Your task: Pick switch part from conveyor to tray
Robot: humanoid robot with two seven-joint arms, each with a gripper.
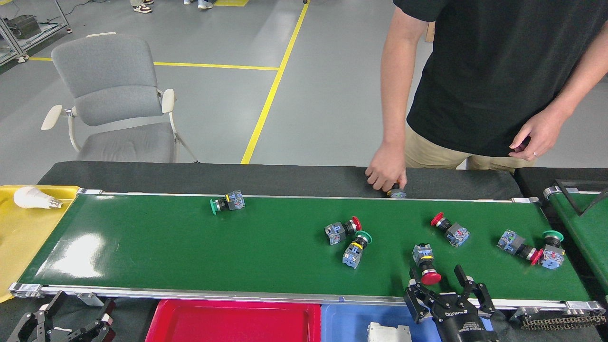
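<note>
Glossy green, that's the conveyor (190,247), filling the middle of the head view between its silver rails. Behind it stands a person (494,76) in a black shirt, one hand (387,173) down on the black bench (237,178), fingers on a small part right at the far rail. That is a risk: a reach across the belt could meet an arm.

Near me, a red tray (232,320) and a blue tray (351,320) sit below the near rail; a yellow tray (19,232) lies at the left end.

The right gripper (441,278) is up over the near rail, fingers spread wide, holding nothing. Just beyond its left finger lies the red-capped switch (424,264), cap toward me. That looks like the target.

Trouble spots? The switch is not centred between the fingers, so closing now would likely clip the cap and knock it away. A round cap can also roll out of a pinch. If the belt is running, timing matters too.

More switches are scattered on the belt: a pair (349,237) touching mid-belt, another pair (529,247) at the right end, one green-capped (227,203) by the far rail.

The left gripper (71,320) sits low at the left corner, fingers apart, empty.
</note>
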